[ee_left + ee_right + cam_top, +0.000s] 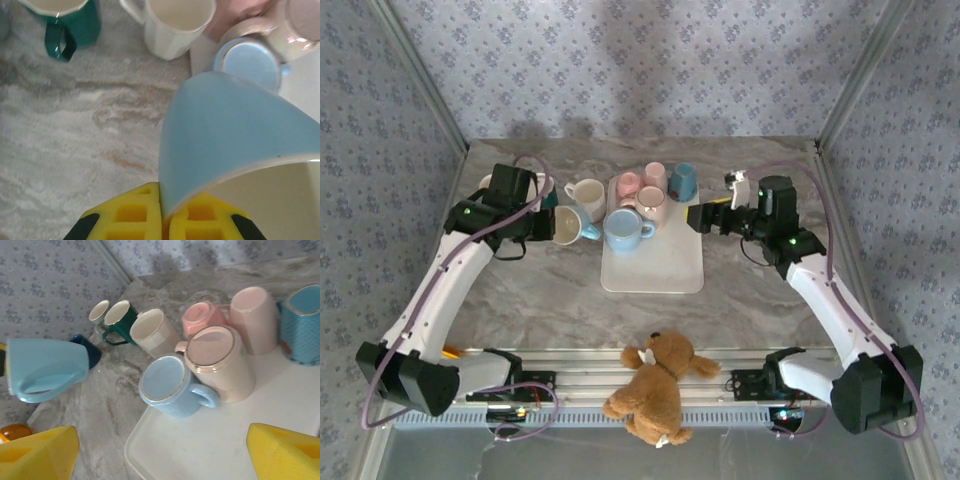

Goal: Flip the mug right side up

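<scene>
Marbled table (550, 300) lies beneath a pale blue, cream-lined mug (235, 130) held tipped sideways just left of the white tray (655, 270), its rim clenched by the left end effector (161, 200), while the right end effector (162, 455) gapes released.

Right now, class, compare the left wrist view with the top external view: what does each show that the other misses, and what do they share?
Left wrist view: the left gripper pinching the light blue mug by its rim, seen close. Top external view: the teddy bear, the right gripper beside the tray, and the tray's full outline. Shared: the light blue mug, the cream mug and the upside-down blue mug.
</scene>
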Available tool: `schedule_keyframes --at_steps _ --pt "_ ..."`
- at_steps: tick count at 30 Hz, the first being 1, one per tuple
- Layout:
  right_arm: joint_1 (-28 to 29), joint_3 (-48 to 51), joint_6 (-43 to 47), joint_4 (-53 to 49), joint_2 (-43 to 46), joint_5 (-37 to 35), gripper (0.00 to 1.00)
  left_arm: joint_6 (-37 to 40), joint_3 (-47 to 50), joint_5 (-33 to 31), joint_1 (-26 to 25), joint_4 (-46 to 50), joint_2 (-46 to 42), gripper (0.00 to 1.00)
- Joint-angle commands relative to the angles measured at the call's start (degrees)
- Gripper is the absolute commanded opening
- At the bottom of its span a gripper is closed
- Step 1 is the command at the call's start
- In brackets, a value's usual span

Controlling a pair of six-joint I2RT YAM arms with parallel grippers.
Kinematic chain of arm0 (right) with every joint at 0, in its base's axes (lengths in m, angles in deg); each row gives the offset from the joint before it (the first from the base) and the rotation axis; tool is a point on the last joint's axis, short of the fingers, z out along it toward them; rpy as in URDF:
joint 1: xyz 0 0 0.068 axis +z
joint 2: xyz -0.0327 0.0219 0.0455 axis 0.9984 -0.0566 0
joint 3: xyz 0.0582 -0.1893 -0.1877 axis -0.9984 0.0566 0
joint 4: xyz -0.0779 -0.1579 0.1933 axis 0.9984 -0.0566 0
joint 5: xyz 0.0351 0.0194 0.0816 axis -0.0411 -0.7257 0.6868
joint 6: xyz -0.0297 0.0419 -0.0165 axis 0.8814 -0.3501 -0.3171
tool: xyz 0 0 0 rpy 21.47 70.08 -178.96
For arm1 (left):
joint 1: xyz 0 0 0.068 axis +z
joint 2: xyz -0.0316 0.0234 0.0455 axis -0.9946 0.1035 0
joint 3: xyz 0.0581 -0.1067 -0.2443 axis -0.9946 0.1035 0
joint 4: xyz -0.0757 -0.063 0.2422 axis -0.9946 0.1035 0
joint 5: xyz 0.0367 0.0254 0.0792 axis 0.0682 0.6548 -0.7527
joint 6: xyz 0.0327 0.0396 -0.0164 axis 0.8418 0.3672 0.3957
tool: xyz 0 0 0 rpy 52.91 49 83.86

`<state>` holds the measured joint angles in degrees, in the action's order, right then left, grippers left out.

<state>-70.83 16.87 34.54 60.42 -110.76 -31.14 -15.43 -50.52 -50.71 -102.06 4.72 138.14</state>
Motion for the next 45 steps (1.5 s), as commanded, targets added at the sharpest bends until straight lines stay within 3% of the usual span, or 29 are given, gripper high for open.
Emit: schedule_keyframes --at_steps 1,9,22,33,45 --pt "1.83 -3.26 1.81 -1.95 -2.61 5.41 0.88 -3.40 -1.85 0.48 2.79 2.36 0.74 0.00" --pt "7.10 -6.25 6.10 -6.12 -7.01 6.24 0.86 -2.27 1.48 2.14 11.41 3.74 3.47 0.00" --pt "8.52 -6.08 5.81 -6.43 -8.54 5.19 0.86 1.81 6.65 5.68 23.84 -1.89 10.28 0.00" --pt "8.77 -4.29 6.31 -7.00 -8.00 4.65 0.86 5.28 1.34 4.17 26.64 -2.67 19.80 0.00" --pt "8.76 -4.43 6.65 -6.87 -8.55 4.49 0.86 6.94 -1.11 3.90 28.67 -3.54 24.04 0.02"
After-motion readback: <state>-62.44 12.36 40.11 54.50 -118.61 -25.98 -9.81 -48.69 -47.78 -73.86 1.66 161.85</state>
